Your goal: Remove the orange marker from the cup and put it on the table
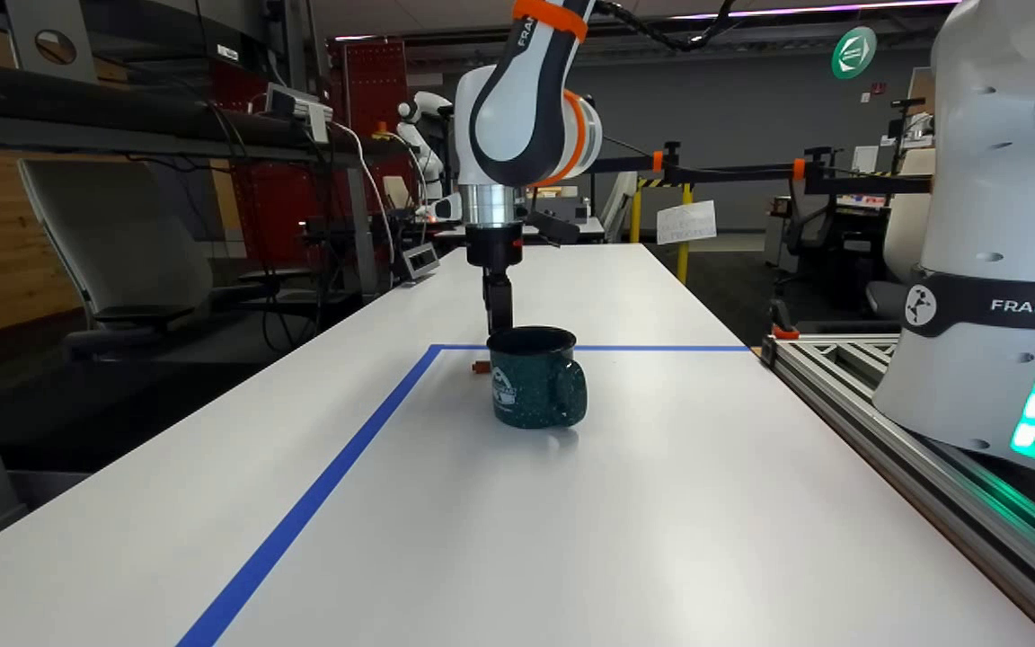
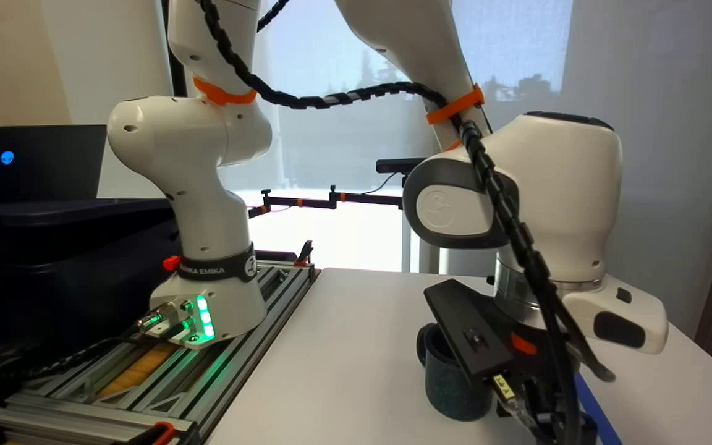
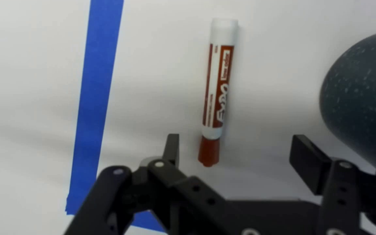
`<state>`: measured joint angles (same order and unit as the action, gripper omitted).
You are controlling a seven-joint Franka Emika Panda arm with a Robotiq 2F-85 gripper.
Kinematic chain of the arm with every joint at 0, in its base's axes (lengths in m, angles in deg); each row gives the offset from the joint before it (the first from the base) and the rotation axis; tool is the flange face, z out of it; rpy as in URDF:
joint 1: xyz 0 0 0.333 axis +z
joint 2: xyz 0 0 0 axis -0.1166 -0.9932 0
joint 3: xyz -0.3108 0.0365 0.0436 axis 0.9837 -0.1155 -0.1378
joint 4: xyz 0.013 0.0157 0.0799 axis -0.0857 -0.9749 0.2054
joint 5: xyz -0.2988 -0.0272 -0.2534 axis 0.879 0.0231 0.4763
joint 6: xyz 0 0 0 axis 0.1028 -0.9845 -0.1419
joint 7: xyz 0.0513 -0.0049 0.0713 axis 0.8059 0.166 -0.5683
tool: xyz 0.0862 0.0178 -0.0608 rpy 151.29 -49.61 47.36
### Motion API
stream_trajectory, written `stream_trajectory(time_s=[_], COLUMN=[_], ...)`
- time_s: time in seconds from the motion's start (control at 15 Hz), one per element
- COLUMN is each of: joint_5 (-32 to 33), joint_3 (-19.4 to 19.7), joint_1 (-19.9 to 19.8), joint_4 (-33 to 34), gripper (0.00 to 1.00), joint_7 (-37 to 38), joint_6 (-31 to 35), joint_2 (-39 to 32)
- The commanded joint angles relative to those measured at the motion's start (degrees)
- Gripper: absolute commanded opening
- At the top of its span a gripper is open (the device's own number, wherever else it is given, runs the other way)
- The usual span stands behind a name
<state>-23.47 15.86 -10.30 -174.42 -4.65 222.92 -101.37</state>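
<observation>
The orange marker [image 3: 217, 88] lies flat on the white table [image 1: 643, 503], outside the cup. Its orange-red end [image 1: 481, 367] shows just beside the cup in an exterior view. The dark teal cup [image 1: 531, 386] stands upright with its handle at the side; it also shows in an exterior view [image 2: 455, 386] and at the right edge of the wrist view [image 3: 367, 94]. My gripper [image 3: 235, 147] is open and empty, its fingers pointing down above the table. In the wrist view the marker's cap end shows between the fingertips, nearer the left one. The right fingertip is close to the cup.
A blue tape line [image 3: 98, 98] runs on the table beside the marker and turns a corner. The robot base [image 1: 1003, 359] stands on a metal frame [image 1: 904, 476] along the table's edge. A cable [image 2: 504, 210] hangs along the arm.
</observation>
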Motion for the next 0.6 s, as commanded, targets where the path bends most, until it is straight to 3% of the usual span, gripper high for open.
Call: stream_trajectory(time_s=[0.0,0.27,0.53], joint_5=[0.51,1.41,8.86], joint_3=[-0.95,0.11,3.77], joint_1=[-0.32,1.27,4.34], joint_4=[-1.08,-1.89,-3.54], gripper=[1.00,1.00,1.00], joint_7=[0.09,1.85,11.20], joint_6=[-1.81,-4.47,-12.13], joint_2=[5.44,11.04,18.03])
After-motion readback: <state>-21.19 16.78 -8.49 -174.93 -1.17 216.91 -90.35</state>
